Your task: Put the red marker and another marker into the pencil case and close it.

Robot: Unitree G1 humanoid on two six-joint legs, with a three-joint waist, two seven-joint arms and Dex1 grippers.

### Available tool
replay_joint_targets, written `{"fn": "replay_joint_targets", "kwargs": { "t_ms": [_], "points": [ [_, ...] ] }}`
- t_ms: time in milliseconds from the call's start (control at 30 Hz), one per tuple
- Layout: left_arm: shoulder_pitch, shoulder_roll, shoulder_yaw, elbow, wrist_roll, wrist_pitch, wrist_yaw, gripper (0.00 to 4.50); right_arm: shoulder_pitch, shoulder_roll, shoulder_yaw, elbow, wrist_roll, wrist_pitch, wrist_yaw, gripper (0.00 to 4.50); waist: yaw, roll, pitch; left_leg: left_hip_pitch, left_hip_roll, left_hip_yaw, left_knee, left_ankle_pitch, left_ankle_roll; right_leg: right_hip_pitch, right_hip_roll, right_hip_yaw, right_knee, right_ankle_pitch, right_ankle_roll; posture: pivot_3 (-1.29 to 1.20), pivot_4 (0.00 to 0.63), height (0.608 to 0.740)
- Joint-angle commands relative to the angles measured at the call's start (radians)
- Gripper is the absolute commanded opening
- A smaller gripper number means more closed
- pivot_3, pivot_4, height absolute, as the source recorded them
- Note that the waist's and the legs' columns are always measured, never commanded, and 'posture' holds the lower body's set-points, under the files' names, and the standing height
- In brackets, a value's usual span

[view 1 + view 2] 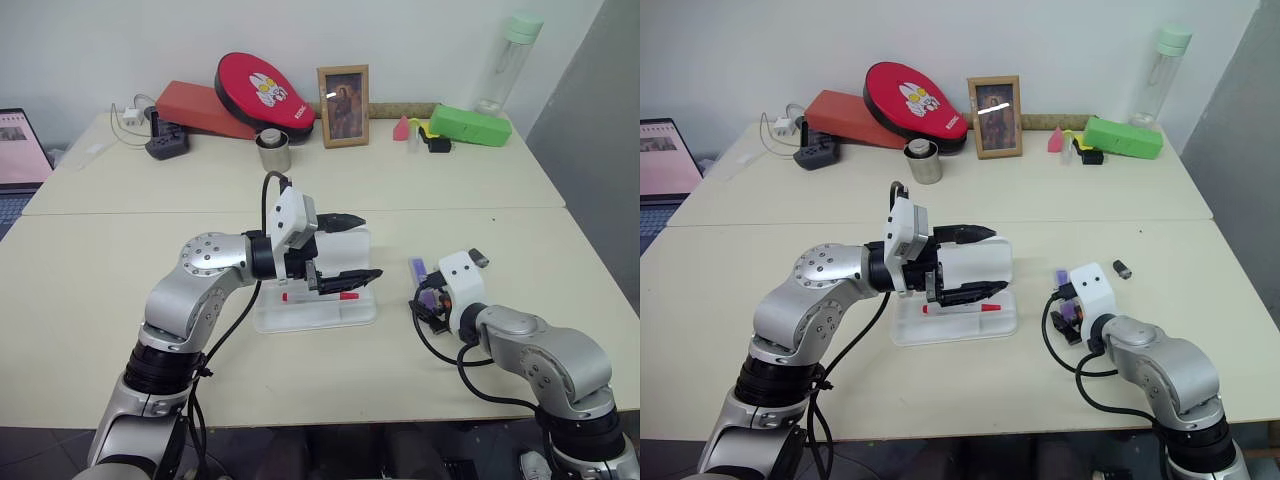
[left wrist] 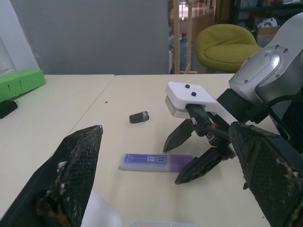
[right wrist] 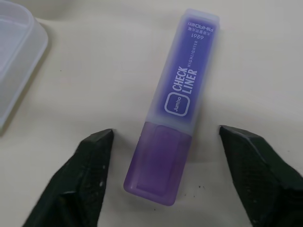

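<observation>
The pencil case (image 1: 316,314) lies open mid-table, its lid (image 1: 978,262) standing upright. The red marker (image 1: 320,296) rests in its tray. My left gripper (image 1: 351,249) hovers level over the case and is open, one finger above and one below the lid's edge; I cannot tell whether they touch it. To the right, the purple marker (image 3: 177,109) lies flat on the table. My right gripper (image 3: 165,135) points down at it, open. One fingertip sits on each side of its darker end, with a gap on both sides.
A small dark cap-like piece (image 1: 478,257) lies just beyond the right gripper. Along the back stand a green box (image 1: 470,126), a bottle (image 1: 510,60), a picture frame (image 1: 343,105), a metal cup (image 1: 273,150) and a red pad (image 1: 262,90). A laptop (image 1: 20,150) is at far left.
</observation>
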Motion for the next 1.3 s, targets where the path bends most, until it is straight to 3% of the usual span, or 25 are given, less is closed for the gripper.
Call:
{"fn": "replay_joint_targets", "kwargs": {
  "t_ms": [33,233,267,533,633,700,833,1067,1300],
  "points": [
    [-0.007,0.007,0.02,-0.031,-0.009,-0.026,0.011,4.5,-0.01,0.01,-0.014,-0.01,-0.018,0.0,0.012,2.58,0.0,0.0,0.0,0.0,0.0,0.0,0.0,0.0,0.0,0.0,0.0,0.0,0.0,0.0,0.0,0.0,0.15,0.74],
    [-0.007,0.015,0.022,-0.023,-0.007,-0.039,0.003,4.5,-0.009,0.005,-0.021,-0.018,-0.026,0.006,0.029,1.15,0.0,0.0,0.0,0.0,0.0,0.0,0.0,0.0,0.0,0.0,0.0,0.0,0.0,0.0,0.0,0.0,0.15,0.74],
    [-0.008,0.016,0.021,-0.02,-0.006,-0.042,0.002,4.5,-0.011,0.004,-0.021,-0.018,-0.028,0.005,0.032,1.08,0.0,0.0,0.0,0.0,0.0,0.0,0.0,0.0,0.0,0.0,0.0,0.0,0.0,0.0,0.0,0.0,0.15,0.74],
    [-0.01,0.038,0.03,-0.013,-0.014,-0.057,-0.009,4.5,-0.053,-0.055,-0.038,-0.03,-0.038,-0.01,0.096,1.07,-0.001,0.0,0.0,0.0,0.0,0.0,0.0,0.0,0.0,0.0,0.0,0.0,0.0,0.0,0.0,0.0,0.15,0.74],
    [0.04,0.118,0.079,-0.069,-0.048,-0.023,-0.043,4.5,-0.068,-0.25,-0.001,-0.065,-0.015,-0.079,0.269,1.07,-0.001,0.001,0.001,0.0,0.0,0.0,0.0,0.0,0.0,0.0,0.0,0.0,0.0,0.0,0.0,0.0,0.15,0.74],
    [0.128,0.236,0.156,-0.103,-0.082,0.015,-0.103,4.5,-0.073,-0.376,0.023,-0.07,-0.025,-0.231,0.429,1.07,-0.005,0.002,0.001,0.0,0.0,0.001,0.0,-0.001,0.002,0.0,0.0,0.0,-0.001,0.0,0.0,0.0,0.15,0.74],
    [0.248,0.363,0.298,-0.101,-0.134,0.031,-0.146,4.5,-0.088,-0.497,0.105,-0.03,-0.081,-0.523,0.657,1.07,-0.011,0.002,0.001,0.001,0.003,0.0,-0.001,-0.003,0.005,-0.001,0.004,0.001,-0.001,-0.001,-0.001,0.0,0.15,0.74],
    [0.451,0.462,0.484,-0.119,-0.171,0.022,-0.208,4.5,-0.25,-0.395,0.306,0.036,-0.11,-0.647,0.868,1.07,-0.009,0.002,0.002,0.001,0.006,0.001,0.0,-0.003,0.005,-0.001,0.005,0.001,-0.002,0.0,-0.002,0.0,0.15,0.74],
    [0.605,0.459,0.571,-0.175,-0.195,0.017,-0.215,4.5,-0.443,-0.182,0.493,0.283,-0.284,-0.71,0.871,1.07,0.001,0.001,0.002,0.0,0.007,0.001,0.0,-0.003,0.003,-0.001,0.005,0.001,-0.003,0.001,-0.003,0.0,0.15,0.74]
  ]
}}
